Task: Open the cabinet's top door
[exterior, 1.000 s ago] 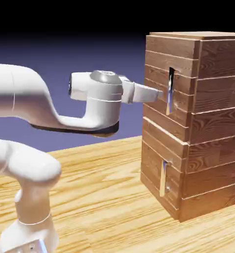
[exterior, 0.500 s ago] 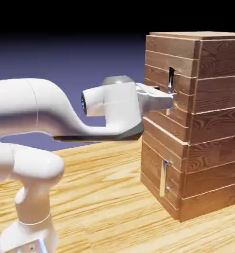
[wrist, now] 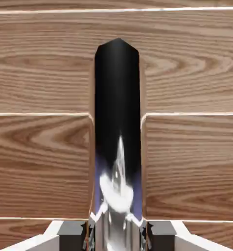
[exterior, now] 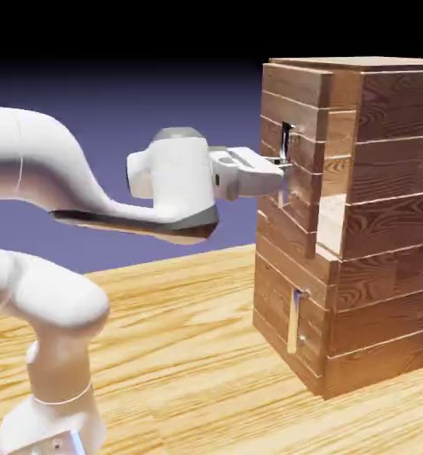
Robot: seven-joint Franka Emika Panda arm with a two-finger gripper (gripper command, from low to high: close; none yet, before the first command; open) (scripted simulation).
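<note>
The cabinet (exterior: 388,222) of reddish-brown planks stands on the right of the exterior view. Its top door (exterior: 299,227) stands a little out from the cabinet's front, and a pale wooden edge shows in the gap behind it. My gripper (exterior: 282,171) reaches in level from the left and is shut on the top door's slim silvery handle (exterior: 286,147). In the hand view the handle (wrist: 117,193) rises dark and shiny from between my fingertips (wrist: 72,234), with the door's planks (wrist: 40,162) filling the frame.
The shorter lower door (exterior: 277,307) with its pale handle (exterior: 294,324) sits flush below. The cabinet stands on a light wooden table (exterior: 179,355). My arm's elbow and base take up the left of the exterior view.
My gripper went from open around the handle to shut on it, then drew back to the left. The top door came out from the cabinet's front with it.
</note>
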